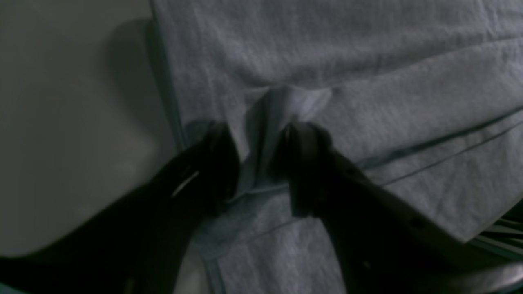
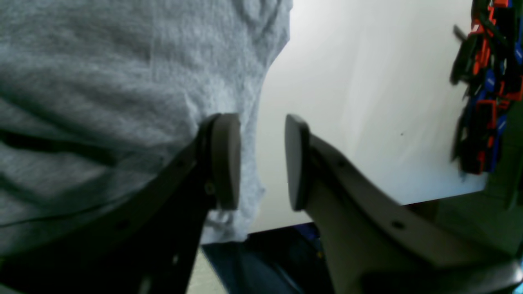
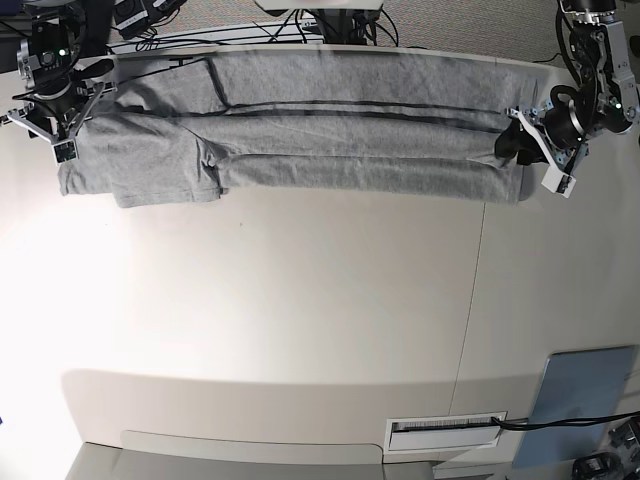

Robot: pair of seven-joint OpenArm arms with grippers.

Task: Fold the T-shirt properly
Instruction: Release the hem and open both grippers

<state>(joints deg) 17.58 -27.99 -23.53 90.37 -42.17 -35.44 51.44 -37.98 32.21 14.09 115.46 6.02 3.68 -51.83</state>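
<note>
Parted off T-shirt (image 3: 300, 140): right gripper (image 2: 261, 163), left gripper (image 1: 261, 163) around a pinch; lengthwise folded, cross folds remaining.

The T-shirt (image 3: 300, 140) lies stretched along the worktop's (image 3: 300, 320) twelve o'clock edge. The right gripper (image 3: 45, 125) sits at the shirt's nine o'clock end, the left gripper (image 3: 535, 150) at its three o'clock end. A pad (image 3: 585, 395) lies at five o'clock, well apart from the shirt

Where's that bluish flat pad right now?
In the base view, the pad lies at the table's bottom-right corner, far from the T-shirt stretched along the top edge.
</note>
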